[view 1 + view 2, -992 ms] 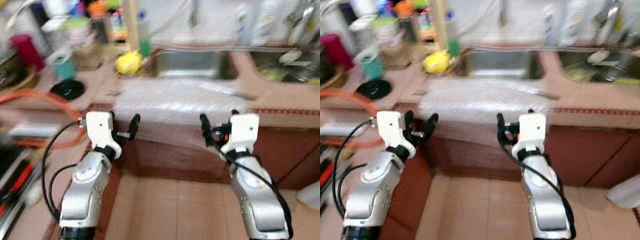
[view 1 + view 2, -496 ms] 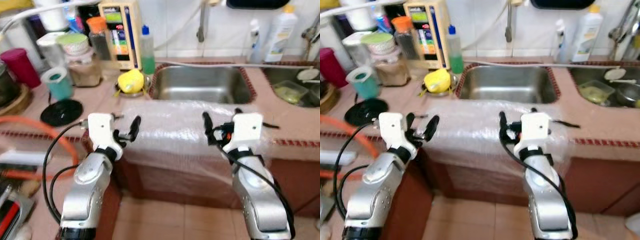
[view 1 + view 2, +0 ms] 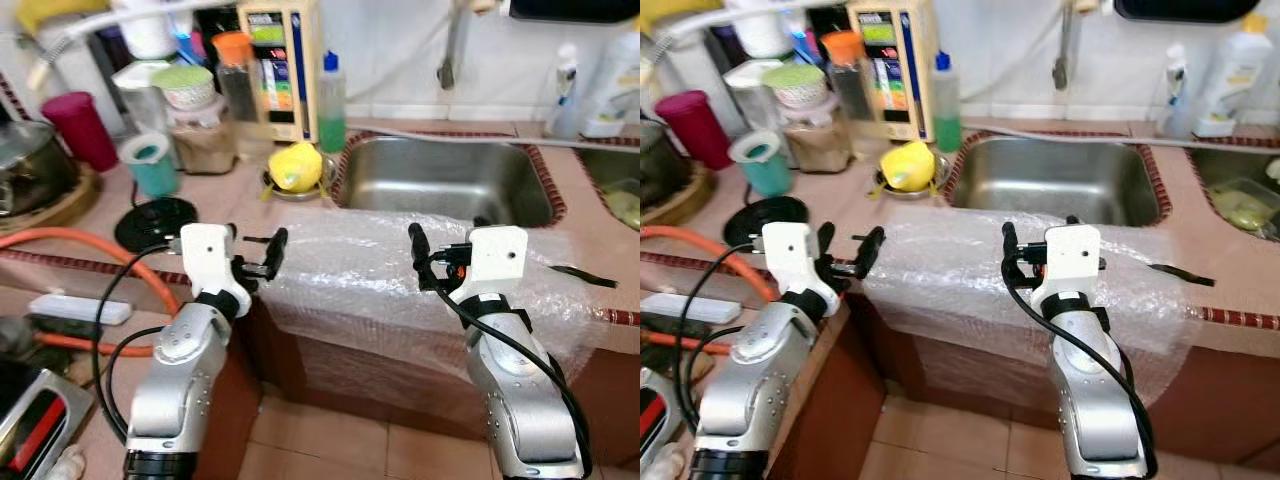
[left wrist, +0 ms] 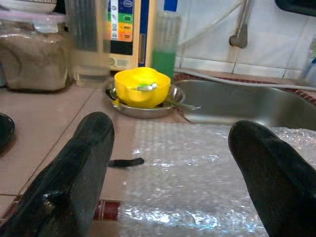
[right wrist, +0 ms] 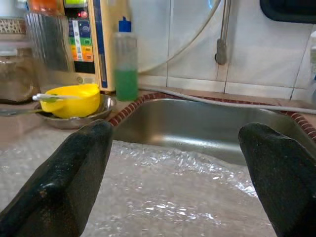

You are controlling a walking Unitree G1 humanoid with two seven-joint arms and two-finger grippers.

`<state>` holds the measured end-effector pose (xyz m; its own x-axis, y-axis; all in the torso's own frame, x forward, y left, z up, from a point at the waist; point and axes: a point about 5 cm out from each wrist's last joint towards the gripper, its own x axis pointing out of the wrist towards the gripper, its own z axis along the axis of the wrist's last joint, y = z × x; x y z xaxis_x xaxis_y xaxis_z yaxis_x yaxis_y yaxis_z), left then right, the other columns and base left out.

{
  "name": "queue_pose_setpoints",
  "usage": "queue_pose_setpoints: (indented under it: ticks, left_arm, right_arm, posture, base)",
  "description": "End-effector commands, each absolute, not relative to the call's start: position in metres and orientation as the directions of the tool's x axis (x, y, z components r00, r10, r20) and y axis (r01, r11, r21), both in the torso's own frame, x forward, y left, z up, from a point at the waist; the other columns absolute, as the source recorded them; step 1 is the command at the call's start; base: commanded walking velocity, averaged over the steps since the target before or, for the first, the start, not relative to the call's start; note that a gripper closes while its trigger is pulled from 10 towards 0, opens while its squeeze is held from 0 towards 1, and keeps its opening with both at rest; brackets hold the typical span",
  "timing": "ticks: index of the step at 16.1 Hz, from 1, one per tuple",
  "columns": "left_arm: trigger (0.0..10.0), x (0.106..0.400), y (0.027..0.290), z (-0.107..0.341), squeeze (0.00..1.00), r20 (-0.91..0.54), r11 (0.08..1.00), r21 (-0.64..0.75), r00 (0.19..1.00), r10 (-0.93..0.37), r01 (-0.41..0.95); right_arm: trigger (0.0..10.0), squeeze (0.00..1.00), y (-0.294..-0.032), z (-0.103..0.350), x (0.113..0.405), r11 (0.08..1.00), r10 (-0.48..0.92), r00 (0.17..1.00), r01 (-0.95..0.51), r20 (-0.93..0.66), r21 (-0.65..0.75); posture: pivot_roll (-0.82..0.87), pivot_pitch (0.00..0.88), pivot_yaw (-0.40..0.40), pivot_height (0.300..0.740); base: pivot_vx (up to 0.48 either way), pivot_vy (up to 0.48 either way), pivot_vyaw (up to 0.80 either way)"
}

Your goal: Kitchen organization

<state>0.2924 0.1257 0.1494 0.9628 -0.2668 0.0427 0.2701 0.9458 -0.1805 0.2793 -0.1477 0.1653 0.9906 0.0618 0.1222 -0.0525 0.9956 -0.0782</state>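
A sheet of clear bubble wrap [image 3: 400,285] lies on the tiled counter in front of the steel sink [image 3: 450,180] and hangs over the counter's front edge. My left gripper [image 3: 256,256] hovers open at the sheet's left end, nothing between its fingers [image 4: 74,182]. My right gripper [image 3: 438,262] is open too, held above the middle of the sheet and facing the sink [image 5: 197,128]. A yellow bowl in a metal dish [image 3: 297,167] stands left of the sink, beside a bottle of green liquid [image 3: 331,90].
Jars, a teal cup [image 3: 152,165], a magenta cup [image 3: 82,130] and a black round lid [image 3: 155,222] crowd the counter's left. An orange hose [image 3: 90,250] runs along the left edge. A black knife [image 3: 580,272] lies at the right. White bottles [image 3: 1230,75] stand behind.
The whole picture has sharpened and shifted right, and the counter looks closer, so the camera moved. Both grippers keep the same open pose before me.
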Motion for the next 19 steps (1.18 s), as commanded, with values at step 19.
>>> queue_pose_setpoints:
  ticks: [19]
  left_arm:
    - [10.0,0.3004,0.1251,0.1489,0.00,0.016,0.951,-0.199,0.971,-0.239,0.237]
  right_arm:
    - [10.0,0.00,-0.1515,0.1701,0.2821,0.997,0.042,0.990,-0.032,0.132,-0.075]
  posture:
    - [0.00,0.000,0.101,0.740]
  base:
    - [0.000,-0.224,-0.04]
